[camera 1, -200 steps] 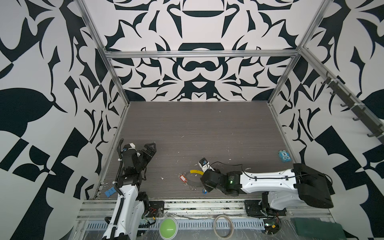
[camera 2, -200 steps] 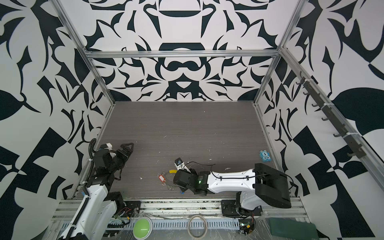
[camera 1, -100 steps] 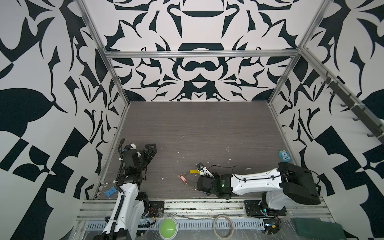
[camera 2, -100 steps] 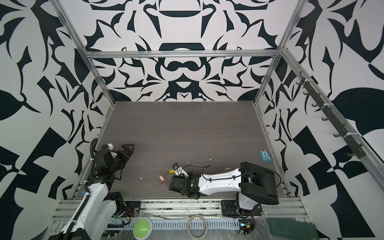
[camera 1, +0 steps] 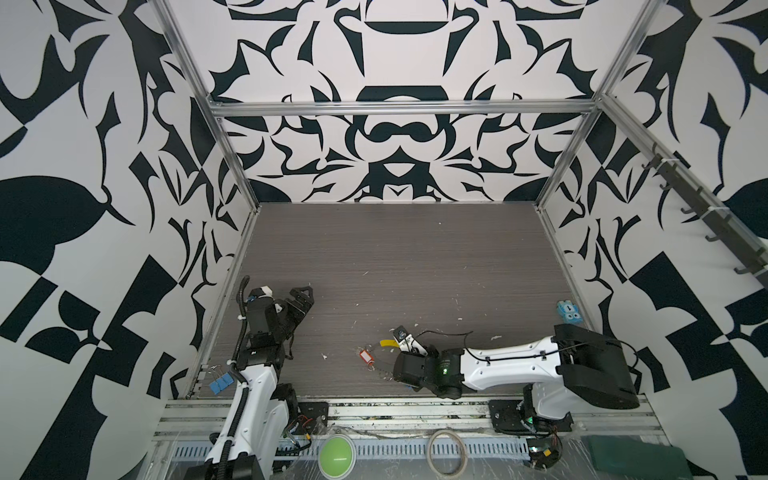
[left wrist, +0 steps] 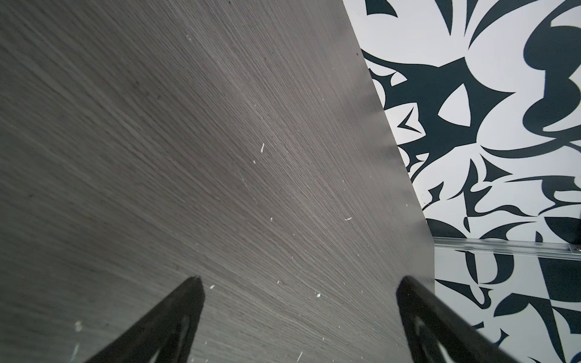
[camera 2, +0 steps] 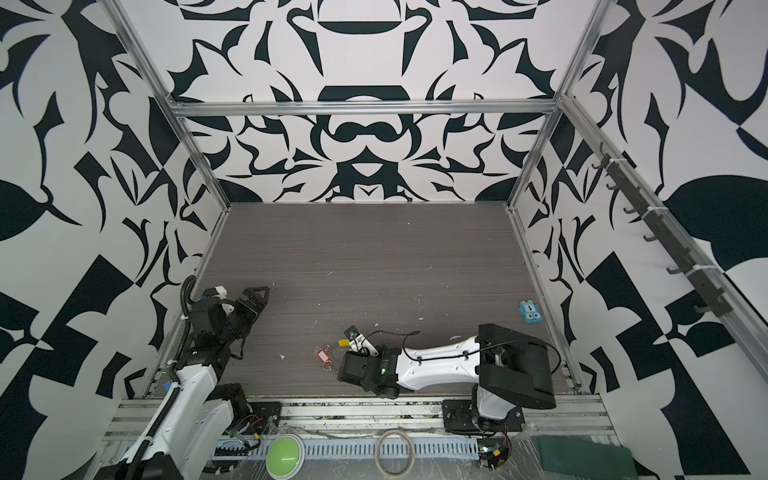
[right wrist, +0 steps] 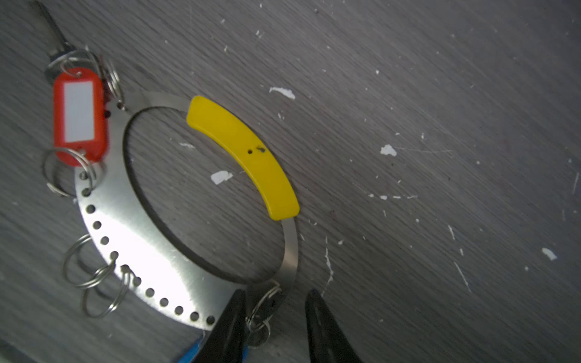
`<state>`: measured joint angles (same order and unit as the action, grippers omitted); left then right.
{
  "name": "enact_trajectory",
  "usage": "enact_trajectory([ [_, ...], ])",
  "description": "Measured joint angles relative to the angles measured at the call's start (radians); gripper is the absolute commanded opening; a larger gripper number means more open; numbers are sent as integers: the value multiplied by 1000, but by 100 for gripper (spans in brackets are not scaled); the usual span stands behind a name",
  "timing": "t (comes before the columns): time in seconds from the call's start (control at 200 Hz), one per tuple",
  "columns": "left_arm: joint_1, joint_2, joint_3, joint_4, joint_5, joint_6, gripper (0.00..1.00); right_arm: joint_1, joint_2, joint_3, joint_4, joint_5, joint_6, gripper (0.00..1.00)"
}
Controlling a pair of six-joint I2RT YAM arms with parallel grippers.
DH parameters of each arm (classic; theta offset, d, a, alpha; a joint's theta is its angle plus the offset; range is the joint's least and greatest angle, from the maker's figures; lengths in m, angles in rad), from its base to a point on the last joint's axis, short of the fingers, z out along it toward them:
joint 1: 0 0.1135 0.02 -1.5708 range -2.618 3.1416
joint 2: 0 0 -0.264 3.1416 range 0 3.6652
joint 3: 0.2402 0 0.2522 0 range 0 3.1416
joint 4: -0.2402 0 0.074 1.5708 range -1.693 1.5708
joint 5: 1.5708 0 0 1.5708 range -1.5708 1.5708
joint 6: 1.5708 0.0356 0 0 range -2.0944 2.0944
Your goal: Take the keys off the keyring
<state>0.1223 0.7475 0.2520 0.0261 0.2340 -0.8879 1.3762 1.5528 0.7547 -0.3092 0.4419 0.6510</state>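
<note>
Right hand [right wrist: 275, 294]: the fingers have drawn closer together over the last second, but they are not clamped. They straddle one small silver split ring [right wrist: 264, 301] that hangs on the thin band of the keyring [right wrist: 151, 251]. The keyring is a flat grey metal loop with a row of punched holes and a curved yellow sleeve [right wrist: 242, 154]. A gap shows beside one finger, so you hold nothing yet.

Just under the fingers is a sliver of the blue plastic tag [right wrist: 191, 352]; its keys are hidden by the hand. Across the loop sits the red plastic tag with a white label [right wrist: 78, 114] on its own rings, with a key blade showing beyond it. No bunch is off the loop.

In both top views the keyring lies flat on the dark wood-grain table [camera 1: 415, 257], near the front edge. It has not moved in the last second; only your right arm has shifted over it.

My reading is that you are committing to the blue bunch's ring and the task has barely begun. The ring is thin and may slip out. Nothing pins the loop, so it will likely drag along.

Left hand [left wrist: 301, 279]: spread fully wide and empty, over bare table well apart from the keyring.
</note>
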Motion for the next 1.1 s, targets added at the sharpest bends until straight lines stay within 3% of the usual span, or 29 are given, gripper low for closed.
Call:
enact_trajectory([
  [0.38,0,0,0,0,0,3,100,0,0,-19,11,0,7,28],
  [0.62,0,0,0,0,5,3,100,0,-13,-39,53,-6,3,17],
  [0.825,0,-2,0,0,12,5,100,0,-16,-42,74,-11,-7,0],
  [1.1,0,-18,0,0,19,6,100,0,-66,-60,83,5,-38,0],
])
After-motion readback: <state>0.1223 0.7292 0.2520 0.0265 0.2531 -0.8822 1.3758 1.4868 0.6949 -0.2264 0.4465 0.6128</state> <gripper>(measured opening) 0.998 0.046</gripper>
